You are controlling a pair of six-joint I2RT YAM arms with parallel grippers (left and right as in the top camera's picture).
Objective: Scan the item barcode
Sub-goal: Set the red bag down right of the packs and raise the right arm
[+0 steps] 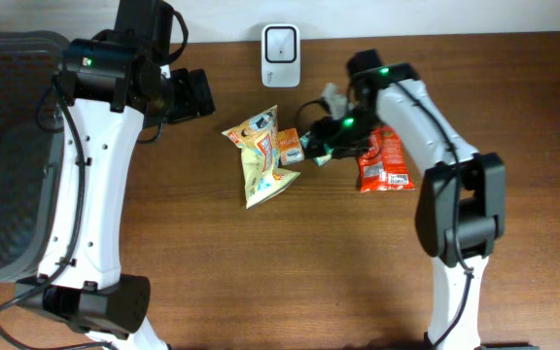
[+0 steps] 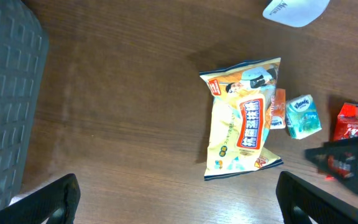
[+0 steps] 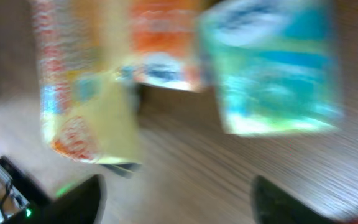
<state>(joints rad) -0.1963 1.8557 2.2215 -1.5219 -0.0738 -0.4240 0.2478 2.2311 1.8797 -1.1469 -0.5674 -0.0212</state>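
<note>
On table (image 1: 261, 272), teal packet (image 2: 303, 116) near right tool (image 3: 178, 183)

Table (image 1: 261, 282): dark brown wood grain, filling most of the overhead view.
Basket (image 1: 3, 146): grey mesh, at the left edge.
Light: even, with soft shadows.

Overhead downward; wrists sharing yellow bag (image 2: 241, 127)

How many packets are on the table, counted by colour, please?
Yellow snack bag: 1
Orange packet: 1
Teal tissue pack: 1
Red packet: 1
Total: 4
</note>
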